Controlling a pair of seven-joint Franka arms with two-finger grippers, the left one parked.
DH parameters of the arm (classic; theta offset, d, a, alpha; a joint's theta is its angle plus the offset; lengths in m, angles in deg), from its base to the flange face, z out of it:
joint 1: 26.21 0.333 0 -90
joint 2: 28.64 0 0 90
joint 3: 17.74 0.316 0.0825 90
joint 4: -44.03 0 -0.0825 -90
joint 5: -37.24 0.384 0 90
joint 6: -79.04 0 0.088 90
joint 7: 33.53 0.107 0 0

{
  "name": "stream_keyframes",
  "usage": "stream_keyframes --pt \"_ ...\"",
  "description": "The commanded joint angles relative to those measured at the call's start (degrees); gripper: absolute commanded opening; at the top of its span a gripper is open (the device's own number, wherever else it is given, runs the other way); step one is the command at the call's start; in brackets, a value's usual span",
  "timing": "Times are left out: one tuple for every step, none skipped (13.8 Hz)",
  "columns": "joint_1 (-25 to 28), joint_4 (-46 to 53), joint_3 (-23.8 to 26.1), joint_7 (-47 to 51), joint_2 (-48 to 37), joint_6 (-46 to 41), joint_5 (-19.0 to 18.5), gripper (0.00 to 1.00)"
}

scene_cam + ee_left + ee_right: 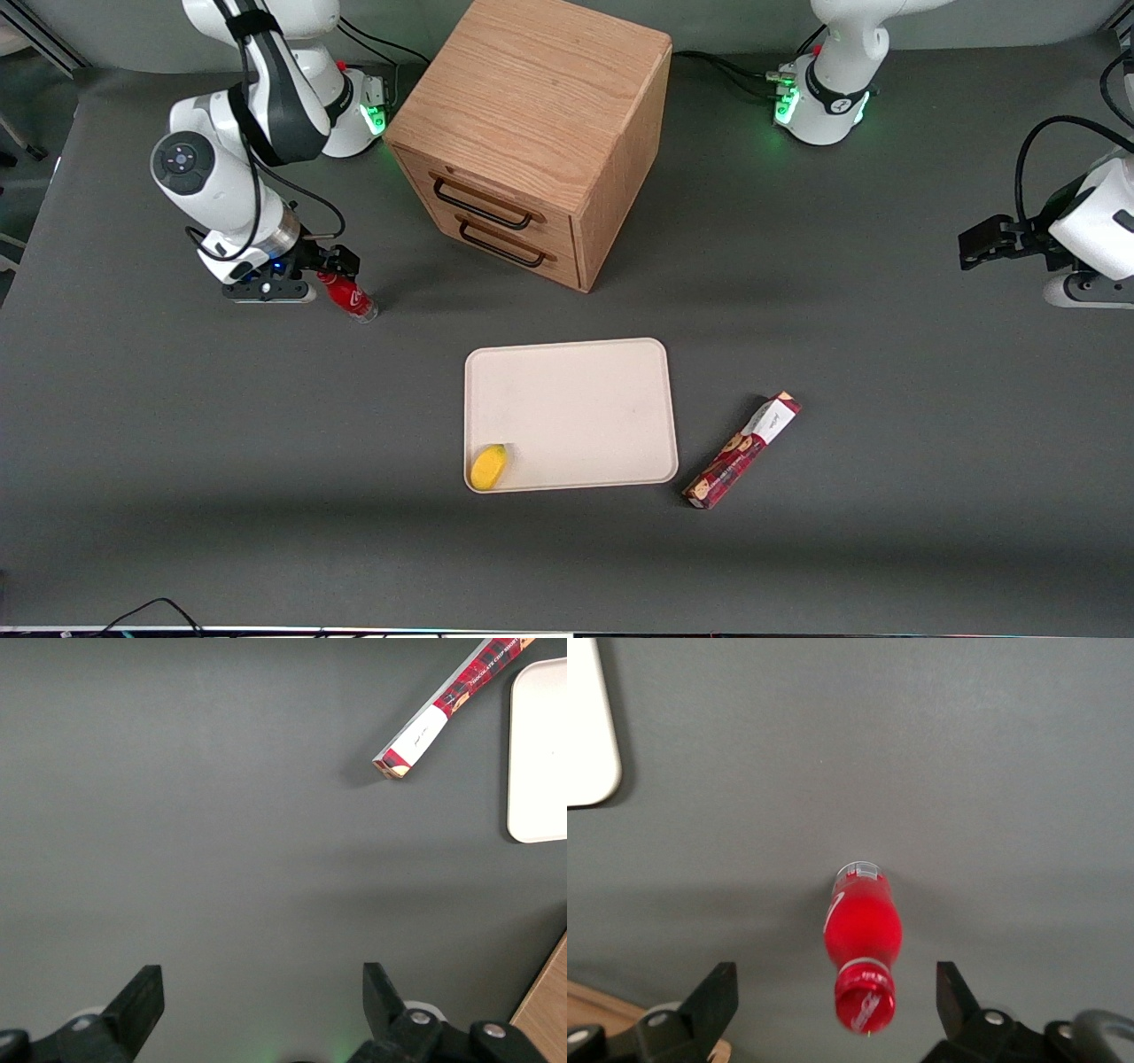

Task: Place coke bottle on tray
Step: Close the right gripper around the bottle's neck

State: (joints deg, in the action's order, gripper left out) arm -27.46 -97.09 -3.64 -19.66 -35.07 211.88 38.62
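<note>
Coke bottle between gripper fingers

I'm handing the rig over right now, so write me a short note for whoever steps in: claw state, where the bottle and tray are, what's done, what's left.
Claw: open, well above the table at the working arm's end, its fingers either side of the coke bottle, not closed on it.
Coke bottle: on the table, off the tray.
Tray: mid-table, in front of the drawer cabinet, nearer the front camera. A small yellow object sits in one corner; the rest is bare.
Done: approach to the bottle.
Left: grasp, lift, carry to the tray, set down, release.
</note>
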Motion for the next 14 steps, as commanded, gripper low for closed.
stream_keyframes --pt "-0.24 -3.8 0.22 0.63 -0.6 4.18 0.82 0.95" --pt "-0.15 -4.07 0.22 0.63 -0.68 4.18 0.82 0.91" --pt "-0.24 -4.16 0.22 0.55 -0.77 4.18 0.82 0.83" --pt "-0.15 -4.16 0.22 0.55 -0.77 4.18 0.47 0.68" --pt "-0.15 -4.08 0.22 0.46 -0.77 4.18 0.12 0.57" --pt "-0.15 -3.99 0.31 0.37 -0.77 4.18 0.11 0.54" --pt "-0.15 -3.9 0.49 0.28 -0.77 4.18 0.03 0.54" --pt "-0.15 -3.73 1.01 0.37 -0.77 4.18 0.11 0.54" --pt "-0.15 -3.46 1.02 0.37 -0.77 4.18 0.03 0.54" --pt "-0.15 -3.37 1.02 0.28 -0.77 4.18 0.03 0.54" --pt "-0.15 -3.37 1.1 0.11 -0.86 4.18 -0.06 0.46" --pt "-0.24 -3.37 1.1 -0.15 -1.03 4.18 -0.32 0.36" --pt "-0.24 -3.37 1.1 -0.16 -1.12 4.1 -1.54 0.25" --pt "-0.24 -3.37 1.1 -0.16 -1.12 4.1 -1.9 0.16"
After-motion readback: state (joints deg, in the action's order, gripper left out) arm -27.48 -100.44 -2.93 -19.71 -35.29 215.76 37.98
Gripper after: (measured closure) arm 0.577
